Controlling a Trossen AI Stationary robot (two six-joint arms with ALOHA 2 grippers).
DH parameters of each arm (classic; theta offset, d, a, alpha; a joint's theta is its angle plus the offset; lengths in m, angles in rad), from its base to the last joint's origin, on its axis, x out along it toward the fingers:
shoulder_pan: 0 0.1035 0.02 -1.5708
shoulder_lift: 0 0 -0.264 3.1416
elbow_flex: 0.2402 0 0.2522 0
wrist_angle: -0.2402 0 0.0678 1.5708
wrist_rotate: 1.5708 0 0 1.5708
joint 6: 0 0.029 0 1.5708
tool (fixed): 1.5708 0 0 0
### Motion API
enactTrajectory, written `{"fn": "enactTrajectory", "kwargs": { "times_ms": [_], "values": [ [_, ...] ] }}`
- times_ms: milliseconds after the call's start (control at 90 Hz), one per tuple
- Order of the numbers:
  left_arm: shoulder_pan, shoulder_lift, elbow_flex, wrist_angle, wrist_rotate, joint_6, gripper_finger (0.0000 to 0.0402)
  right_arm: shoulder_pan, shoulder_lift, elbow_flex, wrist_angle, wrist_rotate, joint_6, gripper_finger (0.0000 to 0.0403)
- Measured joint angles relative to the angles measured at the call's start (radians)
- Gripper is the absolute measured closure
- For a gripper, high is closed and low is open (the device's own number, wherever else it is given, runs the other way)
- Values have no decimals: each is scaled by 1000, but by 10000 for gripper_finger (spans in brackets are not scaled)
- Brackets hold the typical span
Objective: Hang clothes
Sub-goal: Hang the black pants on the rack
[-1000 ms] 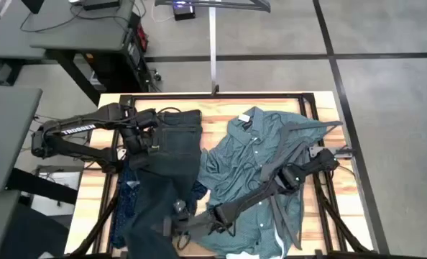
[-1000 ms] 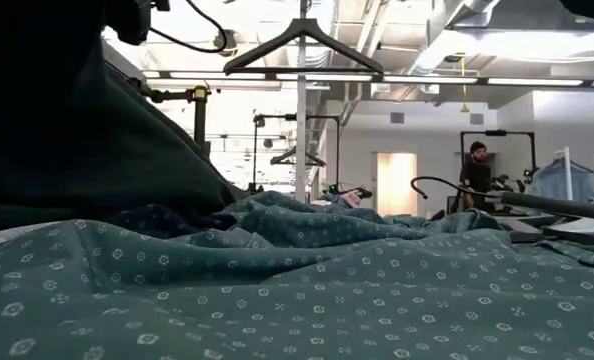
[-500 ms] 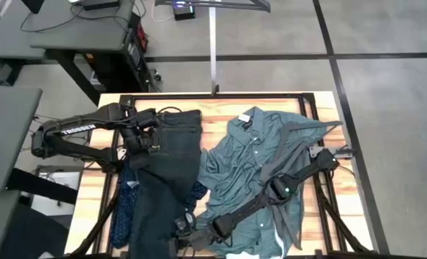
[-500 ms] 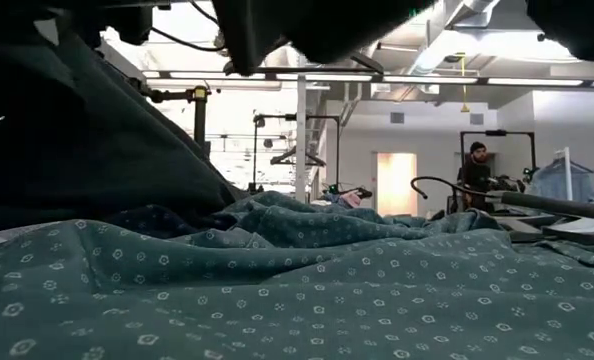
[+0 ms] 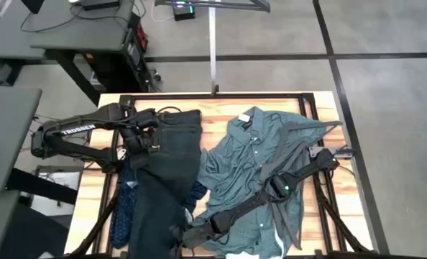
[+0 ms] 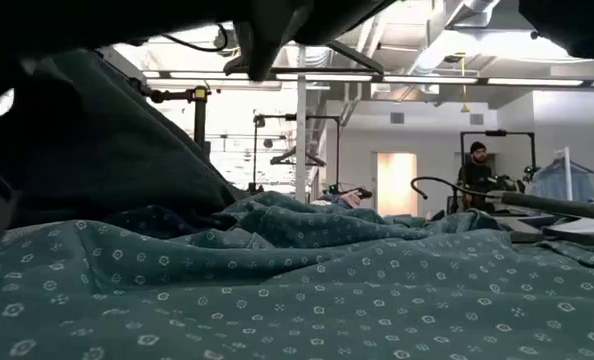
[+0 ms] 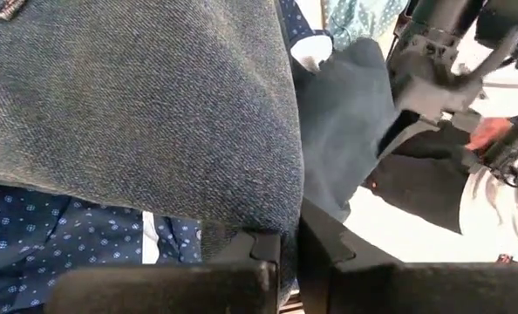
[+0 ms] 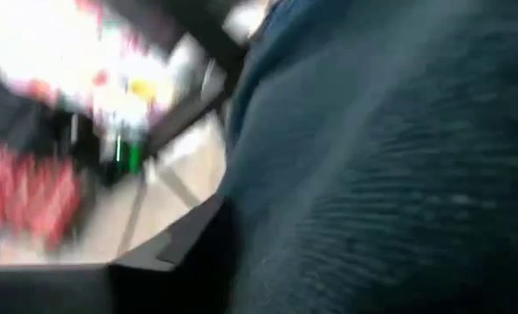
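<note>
The left gripper point(image 5: 143, 140) stays clamped on the waistband side of the jeans point(image 5: 167, 173), which lie down the table's left half over the dotted navy shirt point(image 5: 127, 198). Over the last second the right gripper point(image 5: 183, 236) has slid along the jeans' lower leg toward the table's near edge; whether its jaws are closed cannot be told. That suggests the jeans are being straightened out first. The green shirt point(image 5: 253, 155) lies to the right, under the right arm, and a hanger point(image 6: 302, 40) hangs overhead.

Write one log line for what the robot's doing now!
left gripper: shut on jeans waist | right gripper: at jeans' leg end | teal shirt: flat
</note>
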State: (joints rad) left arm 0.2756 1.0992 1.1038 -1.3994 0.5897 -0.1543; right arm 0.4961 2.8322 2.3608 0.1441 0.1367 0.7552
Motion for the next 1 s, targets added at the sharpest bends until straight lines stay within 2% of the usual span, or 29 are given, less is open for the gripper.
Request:
{"fn": "enactTrajectory", "kwargs": {
  "times_ms": [111,211,367,500,644,856,1000],
  "values": [
    [0,0,0,-1,0,1,402,5,-19,-2,-54,-80,-75,165],
    [0,0,0,-1,0,2,402,5,-69,-6,-212,-122,-79,165],
    [0,0,0,-2,-1,10,402,10,-171,-7,-311,-117,-170,169],
    [0,0,0,-2,-1,3,402,7,-261,-2,-486,-108,-194,172],
    [0,0,0,-13,5,13,402,26,-302,-6,-688,-119,-53,172],
    [0,0,0,-47,0,10,402,104,-344,-6,-746,-178,88,172],
    [-13,0,0,-63,5,-1,382,92,-374,-6,-856,-173,134,172]
  ]
}}
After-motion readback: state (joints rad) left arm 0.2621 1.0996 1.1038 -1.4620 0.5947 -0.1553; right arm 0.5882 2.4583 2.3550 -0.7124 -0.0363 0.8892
